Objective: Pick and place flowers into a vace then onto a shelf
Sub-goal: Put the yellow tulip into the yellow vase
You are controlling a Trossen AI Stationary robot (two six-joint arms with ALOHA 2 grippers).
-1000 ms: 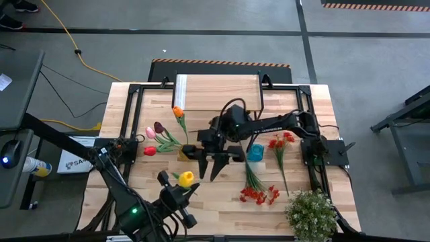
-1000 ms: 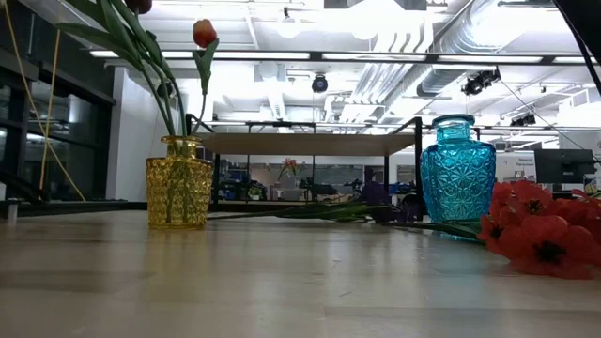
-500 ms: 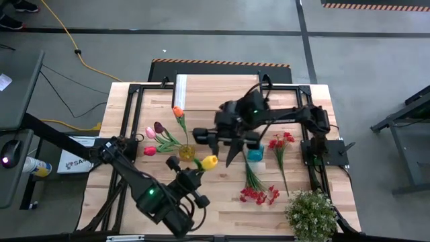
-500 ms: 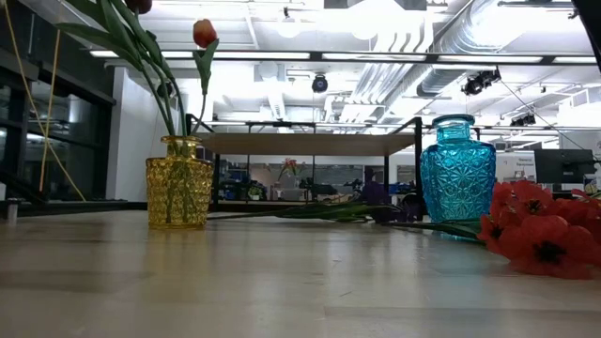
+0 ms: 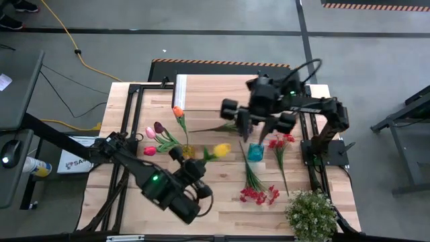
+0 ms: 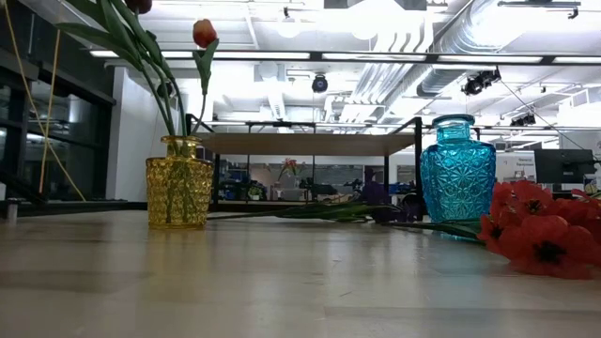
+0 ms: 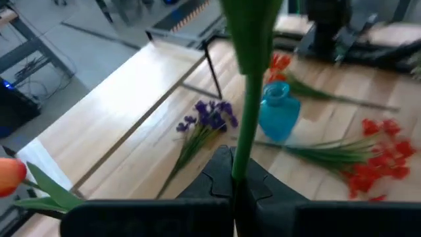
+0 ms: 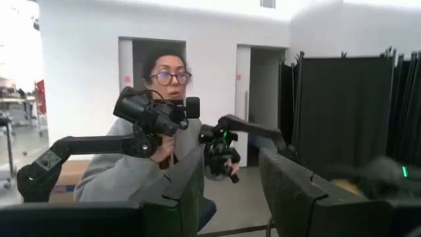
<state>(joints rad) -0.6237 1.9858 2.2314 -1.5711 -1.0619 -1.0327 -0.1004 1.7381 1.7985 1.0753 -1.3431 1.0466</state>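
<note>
My left gripper (image 5: 196, 166) is shut on a yellow tulip (image 5: 220, 149), which hovers just right of the yellow glass vase (image 5: 187, 152). That vase (image 6: 178, 183) stands on the table holding orange, pink, dark and red tulips. My right gripper (image 5: 256, 133) is open and raised above the blue vase (image 5: 255, 153), its fingers (image 8: 191, 187) facing the room. A purple spray (image 7: 210, 116) lies on the table beside the blue vase (image 7: 279, 112). Red sprays (image 5: 259, 195) lie to its right. The wooden shelf (image 5: 218, 91) stands at the far edge. My left gripper pinches the yellow tulip's green stem (image 7: 239, 164) between its two fingers, below the bloom. The stem runs on past the fingertips toward the bloom. The flower is lifted clear of the table. The stem's lower end is hidden behind the gripper.
A bushy potted plant (image 5: 310, 215) stands at the near right corner. More red flowers (image 5: 279, 142) lie right of the blue vase. Black frame rails run along both table sides. A person shows beyond the table in the right wrist view (image 8: 131, 171).
My left gripper has carried the yellow tulip toward the table's right and far side, to just right of the yellow vase. My right arm has risen from beside the yellow vase and swung toward the far right, tipping its open fingers from near level to slightly above level.
</note>
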